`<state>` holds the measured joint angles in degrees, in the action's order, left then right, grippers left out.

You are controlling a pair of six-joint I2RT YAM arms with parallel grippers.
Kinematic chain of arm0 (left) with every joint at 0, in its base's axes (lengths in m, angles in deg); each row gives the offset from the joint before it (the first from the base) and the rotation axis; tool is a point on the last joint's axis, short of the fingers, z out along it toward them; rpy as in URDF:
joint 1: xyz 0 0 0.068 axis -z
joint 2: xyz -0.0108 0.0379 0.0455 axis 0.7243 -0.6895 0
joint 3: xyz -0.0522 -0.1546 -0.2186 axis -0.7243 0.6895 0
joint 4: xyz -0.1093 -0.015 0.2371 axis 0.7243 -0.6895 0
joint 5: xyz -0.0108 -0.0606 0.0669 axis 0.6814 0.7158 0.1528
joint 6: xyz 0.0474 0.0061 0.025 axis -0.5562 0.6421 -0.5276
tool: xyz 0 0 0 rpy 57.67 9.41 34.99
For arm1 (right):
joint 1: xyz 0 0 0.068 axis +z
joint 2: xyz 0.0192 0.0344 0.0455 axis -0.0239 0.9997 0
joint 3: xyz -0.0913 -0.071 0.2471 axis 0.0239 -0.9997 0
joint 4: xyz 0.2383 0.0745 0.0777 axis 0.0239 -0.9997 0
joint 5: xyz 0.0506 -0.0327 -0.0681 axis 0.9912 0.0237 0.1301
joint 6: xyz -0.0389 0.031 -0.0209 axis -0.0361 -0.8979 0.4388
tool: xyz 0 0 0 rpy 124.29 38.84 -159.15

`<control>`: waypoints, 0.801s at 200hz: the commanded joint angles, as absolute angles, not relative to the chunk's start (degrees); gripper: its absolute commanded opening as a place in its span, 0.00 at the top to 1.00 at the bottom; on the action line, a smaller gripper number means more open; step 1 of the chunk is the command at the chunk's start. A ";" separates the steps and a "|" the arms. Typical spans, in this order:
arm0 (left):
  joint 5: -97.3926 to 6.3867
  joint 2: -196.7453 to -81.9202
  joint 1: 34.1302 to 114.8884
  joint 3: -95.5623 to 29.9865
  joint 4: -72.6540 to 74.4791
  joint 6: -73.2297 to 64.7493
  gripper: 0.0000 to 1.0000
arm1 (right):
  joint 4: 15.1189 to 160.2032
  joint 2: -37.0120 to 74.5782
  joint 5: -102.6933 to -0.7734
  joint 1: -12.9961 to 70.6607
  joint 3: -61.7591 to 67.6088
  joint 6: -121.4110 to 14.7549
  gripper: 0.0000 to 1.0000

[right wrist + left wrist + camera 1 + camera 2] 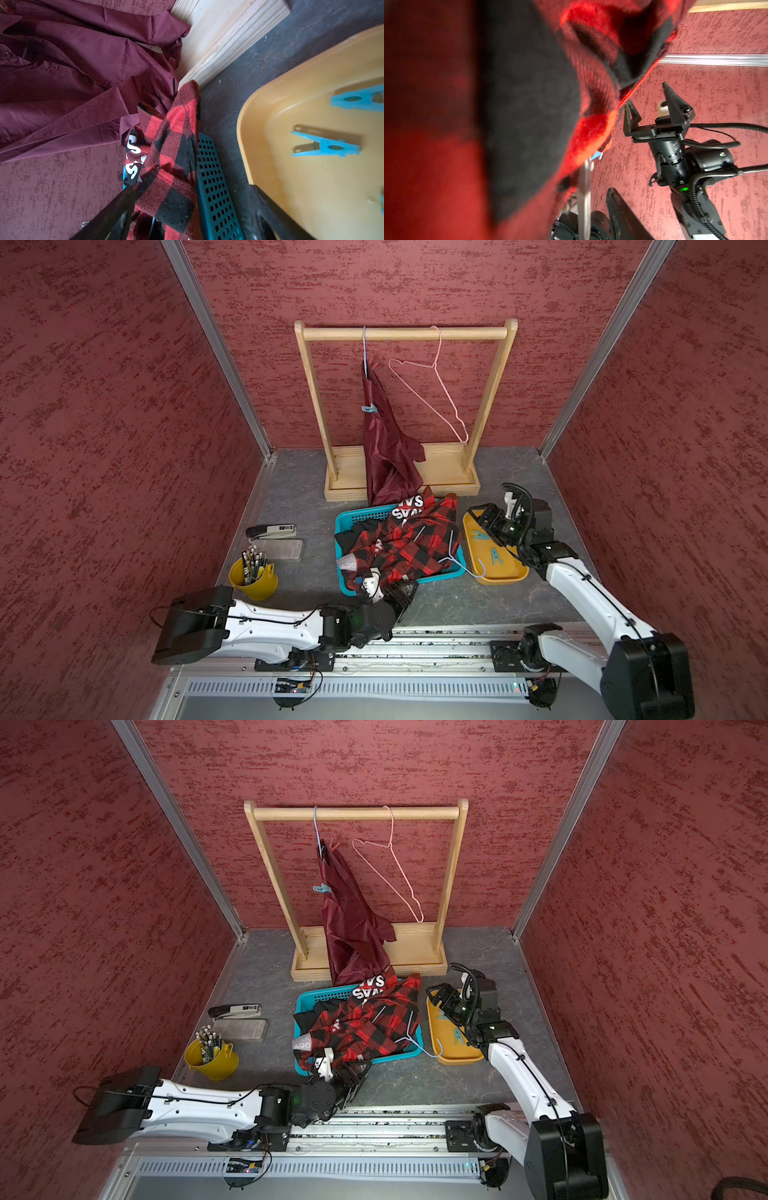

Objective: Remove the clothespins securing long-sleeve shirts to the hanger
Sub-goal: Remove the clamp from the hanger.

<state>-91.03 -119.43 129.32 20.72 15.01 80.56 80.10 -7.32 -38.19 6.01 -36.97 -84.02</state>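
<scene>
While the left gripper noses into the red-and-black plaid shirt at the near rim of the teal plastic basket, fabric hides its jaws, so I can't tell the grip. The right gripper hovers wide open over the yellow oval tray, where at least three teal plastic clothespins lie. Another clothespin pins the shiny maroon satin shirt to its blue wire hanger.

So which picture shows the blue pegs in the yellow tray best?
The right wrist view: two pegs lie close up, big and clear, on the tray. In both top views the pegs are only tiny blue marks. The left wrist view is filled by the plaid shirt and shows no tray.
</scene>
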 commanded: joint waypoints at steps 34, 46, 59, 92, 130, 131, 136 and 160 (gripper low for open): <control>-93.31 -119.45 129.47 21.69 17.11 79.78 0.56 | 82.37 -7.73 -37.36 6.45 -38.12 -85.03 0.13; -93.24 -119.67 129.48 21.65 17.36 79.61 0.58 | 82.45 -7.68 -37.15 6.41 -38.16 -85.01 0.13; -93.20 -119.63 129.51 21.60 17.47 79.49 0.61 | 82.41 -7.68 -37.10 6.38 -38.31 -85.01 0.13; -93.40 -119.14 129.64 21.07 15.94 79.61 0.65 | 82.62 -7.86 -36.92 6.38 -38.63 -85.08 0.13; -93.59 -117.93 129.73 20.33 12.34 80.27 0.71 | 82.90 -7.69 -36.73 6.42 -38.66 -85.17 0.13; -93.59 -117.86 129.73 20.26 12.23 80.34 0.72 | 82.91 -7.68 -36.74 6.43 -38.66 -85.17 0.13; -93.72 -117.62 129.77 20.07 11.25 80.72 0.73 | 82.93 -7.61 -36.75 6.41 -38.60 -85.19 0.13; -93.52 -116.17 130.03 19.51 6.99 82.44 0.77 | 82.87 -7.33 -36.58 6.43 -38.55 -85.21 0.13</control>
